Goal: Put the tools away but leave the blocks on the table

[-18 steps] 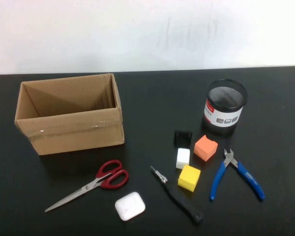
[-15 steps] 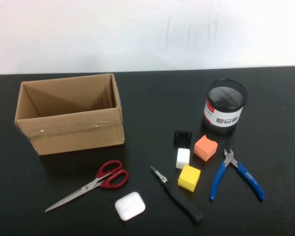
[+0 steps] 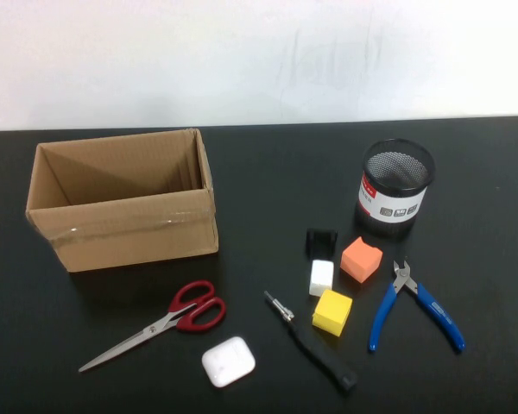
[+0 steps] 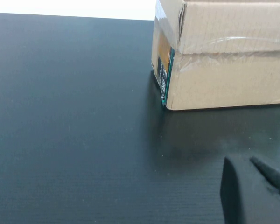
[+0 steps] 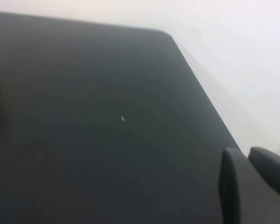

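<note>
The high view shows the black table (image 3: 268,172) with red-handled scissors (image 3: 168,321) at the front left. A black screwdriver (image 3: 311,343) lies at the front middle and blue-handled side cutters (image 3: 414,304) at the right. The orange block (image 3: 361,259), white block (image 3: 321,277) and yellow block (image 3: 331,312) sit together between the screwdriver and the cutters. Neither arm shows in the high view. My left gripper (image 4: 245,159) hovers low over bare table near the box corner, jaws together and empty. My right gripper (image 5: 240,150) is over bare table near its edge, jaws together and empty.
An open cardboard box (image 3: 121,203) stands at the back left and also shows in the left wrist view (image 4: 224,60). A black mesh pen cup (image 3: 397,188) stands at the back right. A white rounded case (image 3: 228,361) lies near the scissors. A small black object (image 3: 321,241) sits behind the white block.
</note>
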Action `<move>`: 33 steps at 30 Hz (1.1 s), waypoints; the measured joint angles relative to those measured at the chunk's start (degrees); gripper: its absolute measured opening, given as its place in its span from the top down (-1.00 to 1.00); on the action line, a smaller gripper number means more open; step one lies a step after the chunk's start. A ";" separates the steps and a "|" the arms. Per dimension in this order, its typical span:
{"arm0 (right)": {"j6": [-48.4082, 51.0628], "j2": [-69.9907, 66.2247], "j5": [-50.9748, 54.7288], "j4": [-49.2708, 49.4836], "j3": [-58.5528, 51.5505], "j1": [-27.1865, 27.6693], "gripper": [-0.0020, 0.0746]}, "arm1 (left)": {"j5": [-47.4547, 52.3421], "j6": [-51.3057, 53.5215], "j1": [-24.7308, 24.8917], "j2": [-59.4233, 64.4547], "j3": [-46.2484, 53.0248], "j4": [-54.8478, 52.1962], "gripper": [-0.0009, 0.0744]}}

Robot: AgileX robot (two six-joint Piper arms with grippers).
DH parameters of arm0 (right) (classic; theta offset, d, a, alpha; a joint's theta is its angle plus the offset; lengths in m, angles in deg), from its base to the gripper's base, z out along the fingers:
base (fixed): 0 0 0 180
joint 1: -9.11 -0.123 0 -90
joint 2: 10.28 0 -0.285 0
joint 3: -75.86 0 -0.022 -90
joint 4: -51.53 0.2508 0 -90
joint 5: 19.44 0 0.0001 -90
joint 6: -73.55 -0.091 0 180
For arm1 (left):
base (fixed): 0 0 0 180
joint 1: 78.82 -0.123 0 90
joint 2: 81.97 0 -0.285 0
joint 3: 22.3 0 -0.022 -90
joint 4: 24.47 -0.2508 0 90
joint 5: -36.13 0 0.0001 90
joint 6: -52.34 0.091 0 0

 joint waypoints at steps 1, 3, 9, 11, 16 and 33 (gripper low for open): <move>0.00 0.00 -0.89 0.02 0.00 0.00 0.97 | 0.00 0.00 0.00 0.00 0.00 0.00 0.99; 0.00 0.00 -2.93 0.02 -0.11 0.00 0.97 | 0.00 0.00 0.00 0.00 0.00 0.00 0.99; 0.00 0.00 -12.75 0.02 -0.22 0.00 0.97 | 0.00 0.00 0.00 0.00 0.00 0.00 0.99; 0.00 0.00 -16.58 -0.70 -0.22 0.00 0.97 | 0.00 0.00 0.00 0.00 0.00 0.00 0.99; 0.12 0.00 -25.07 -1.72 -0.22 0.00 0.97 | 0.00 0.00 0.00 0.00 0.00 0.00 0.99; -1.73 0.00 -43.76 9.37 -0.30 0.00 0.97 | 0.00 0.00 0.00 0.00 0.00 0.00 0.99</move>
